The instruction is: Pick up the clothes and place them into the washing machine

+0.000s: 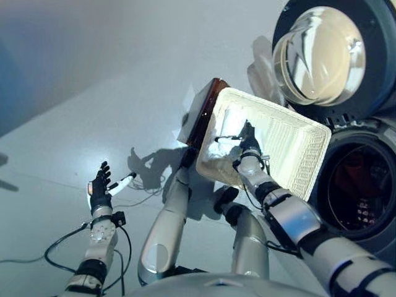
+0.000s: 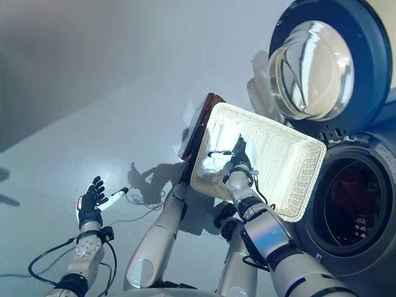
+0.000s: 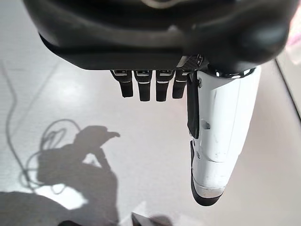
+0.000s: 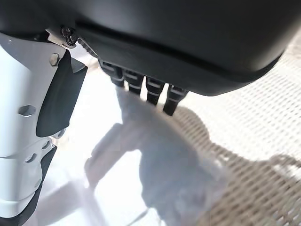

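Note:
A white cloth [image 1: 224,151] lies at the near end of the shallow white wicker basket [image 1: 297,127], which rests on a dark brown box [image 1: 204,111]. My right hand [image 1: 249,147] reaches into the basket with its fingers straight, their tips [image 4: 153,89] above the cloth [image 4: 160,179] and the thumb held out to the side. The washing machine's round opening [image 1: 362,189] is just right of the basket, with its door [image 1: 322,52] swung open above. My left hand [image 1: 99,185] is open and empty, held over the floor at the far left.
The basket's far rim stands close to the machine's front. Grey floor [image 1: 93,93] stretches to the left of the box. The drum's inside is dark with a reddish tint; what is in it cannot be made out.

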Tool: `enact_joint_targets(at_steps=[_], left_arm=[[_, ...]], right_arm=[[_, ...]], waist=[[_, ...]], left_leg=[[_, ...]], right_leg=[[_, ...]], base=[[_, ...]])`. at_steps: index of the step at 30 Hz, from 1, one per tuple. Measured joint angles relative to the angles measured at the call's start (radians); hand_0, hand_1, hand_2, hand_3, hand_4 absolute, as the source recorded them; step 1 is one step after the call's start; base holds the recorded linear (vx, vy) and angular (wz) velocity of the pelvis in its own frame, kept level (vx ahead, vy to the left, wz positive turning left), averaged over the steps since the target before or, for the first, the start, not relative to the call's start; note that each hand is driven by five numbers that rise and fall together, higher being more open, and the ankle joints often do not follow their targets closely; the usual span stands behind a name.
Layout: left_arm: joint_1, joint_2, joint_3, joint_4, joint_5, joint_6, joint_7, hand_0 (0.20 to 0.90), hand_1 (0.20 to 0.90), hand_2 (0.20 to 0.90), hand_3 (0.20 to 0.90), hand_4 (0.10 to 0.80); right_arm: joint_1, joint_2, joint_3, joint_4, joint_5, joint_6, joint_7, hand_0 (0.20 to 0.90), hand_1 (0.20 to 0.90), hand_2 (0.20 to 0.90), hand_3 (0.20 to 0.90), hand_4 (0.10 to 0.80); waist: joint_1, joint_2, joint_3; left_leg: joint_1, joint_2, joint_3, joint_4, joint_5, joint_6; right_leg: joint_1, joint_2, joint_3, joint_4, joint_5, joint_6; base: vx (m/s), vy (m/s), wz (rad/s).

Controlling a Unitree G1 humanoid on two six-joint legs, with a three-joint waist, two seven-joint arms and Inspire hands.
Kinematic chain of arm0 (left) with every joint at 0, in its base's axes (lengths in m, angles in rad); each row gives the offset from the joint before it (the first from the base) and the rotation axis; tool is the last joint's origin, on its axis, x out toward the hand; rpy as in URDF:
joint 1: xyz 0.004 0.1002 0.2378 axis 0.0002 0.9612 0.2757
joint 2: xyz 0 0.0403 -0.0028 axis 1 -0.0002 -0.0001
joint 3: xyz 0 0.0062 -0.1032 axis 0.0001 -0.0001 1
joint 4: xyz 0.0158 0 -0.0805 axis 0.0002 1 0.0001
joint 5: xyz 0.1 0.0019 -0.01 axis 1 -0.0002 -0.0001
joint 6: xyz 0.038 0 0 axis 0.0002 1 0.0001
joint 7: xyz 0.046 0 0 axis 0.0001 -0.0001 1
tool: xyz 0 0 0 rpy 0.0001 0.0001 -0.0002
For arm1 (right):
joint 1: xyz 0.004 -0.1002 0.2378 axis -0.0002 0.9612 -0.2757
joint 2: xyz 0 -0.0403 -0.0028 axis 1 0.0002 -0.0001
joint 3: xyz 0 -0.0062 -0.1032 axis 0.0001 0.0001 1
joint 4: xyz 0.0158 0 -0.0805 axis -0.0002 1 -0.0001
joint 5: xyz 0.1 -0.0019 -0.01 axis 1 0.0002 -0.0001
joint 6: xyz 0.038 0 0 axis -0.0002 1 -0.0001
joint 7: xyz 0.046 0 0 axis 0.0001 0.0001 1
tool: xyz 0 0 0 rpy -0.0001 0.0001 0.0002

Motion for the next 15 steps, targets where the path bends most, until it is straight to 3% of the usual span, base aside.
enact_joint_targets(at_steps=[6, 7, 8, 9, 10, 12, 14, 15], left_arm=[[-0.017, 0.016, -0.001, -0.088, 0.023, 0.044, 0.009, 0.9, 0.9, 0.9, 0.9, 0.8], [-0.019, 0.014, -0.001, -0.102, 0.026, 0.055, 0.013, 0.9, 0.9, 0.9, 0.9, 0.8], [-0.019, 0.015, -0.001, -0.123, 0.036, 0.061, 0.018, 0.9, 0.9, 0.9, 0.9, 0.8], [-0.024, 0.015, -0.001, -0.134, 0.043, 0.061, 0.02, 0.9, 0.9, 0.9, 0.9, 0.8], [-0.032, 0.016, -0.001, -0.139, 0.047, 0.062, 0.025, 0.9, 0.9, 0.9, 0.9, 0.8], [-0.038, 0.014, -0.002, -0.142, 0.063, 0.067, 0.033, 0.9, 0.9, 0.9, 0.9, 0.8], [-0.035, 0.013, -0.005, -0.143, 0.068, 0.08, 0.033, 0.9, 0.9, 0.9, 0.9, 0.8], [-0.037, 0.012, -0.008, -0.142, 0.078, 0.088, 0.032, 0.9, 0.9, 0.9, 0.9, 0.8]], right_arm=[[-0.094, -0.024, 0.012, 0.128, -0.118, 0.125, -0.117, 0.9, 0.9, 0.9, 0.9, 0.8], [-0.095, -0.027, 0.011, 0.134, -0.141, 0.148, -0.13, 0.741, 0.741, 0.741, 0.741, 0.686], [-0.095, -0.035, 0.01, 0.135, -0.162, 0.172, -0.138, 0.411, 0.411, 0.411, 0.411, 0.451], [-0.095, -0.042, 0.009, 0.135, -0.172, 0.187, -0.153, 0.351, 0.351, 0.351, 0.351, 0.408], [-0.097, -0.052, -0.001, 0.133, -0.181, 0.192, -0.171, 0.2, 0.2, 0.2, 0.2, 0.3], [-0.099, -0.076, -0.01, 0.124, -0.186, 0.202, -0.209, 0.2, 0.2, 0.2, 0.2, 0.3], [-0.101, -0.109, -0.012, 0.122, -0.188, 0.204, -0.213, 0.2, 0.2, 0.2, 0.2, 0.3], [-0.107, -0.138, -0.012, 0.115, -0.198, 0.205, -0.207, 0.2, 0.2, 0.2, 0.2, 0.3]], waist=[[0.05, 0.003, 0.004], [0.05, 0.007, 0.007], [0.051, 0.01, 0.007], [0.051, 0.014, 0.008], [0.052, 0.018, 0.008], [0.053, 0.021, 0.01], [0.056, 0.031, 0.015], [0.069, 0.032, 0.015]], left_leg=[[-0.084, -0.034, -0.038, 0.045, 0.002, -0.007], [-0.091, -0.048, -0.045, 0.06, -0.002, -0.01], [-0.104, -0.059, -0.046, 0.081, -0.011, -0.009], [-0.116, -0.068, -0.053, 0.094, -0.021, -0.014], [-0.131, -0.072, -0.051, 0.095, -0.028, -0.02], [-0.158, -0.079, -0.051, 0.106, -0.047, -0.039], [-0.162, -0.081, -0.051, 0.106, -0.048, -0.04], [-0.165, -0.084, -0.049, 0.094, -0.065, -0.063]], right_leg=[[-0.068, -0.04, -0.032, 0.092, -0.052, -0.009], [-0.07, -0.054, -0.036, 0.117, -0.068, -0.005], [-0.082, -0.067, -0.035, 0.147, -0.086, -0.006], [-0.094, -0.076, -0.034, 0.168, -0.1, -0.005], [-0.107, -0.076, -0.029, 0.175, -0.104, -0.006], [-0.138, -0.078, -0.018, 0.19, -0.107, -0.01], [-0.145, -0.081, -0.012, 0.194, -0.107, -0.01], [-0.159, -0.08, 0.004, 0.189, -0.107, -0.01]], base=[[-0.027, 0.026, 0.33], [-0.029, 0.069, 0.39], [-0.032, 0.07, 0.45], [-0.017, 0.052, 0.45], [-0.005, 0.046, 0.38], [0.003, 0.042, 0.2], [0.004, 0.034, -0.03], [0.01, 0.016, -0.11]])
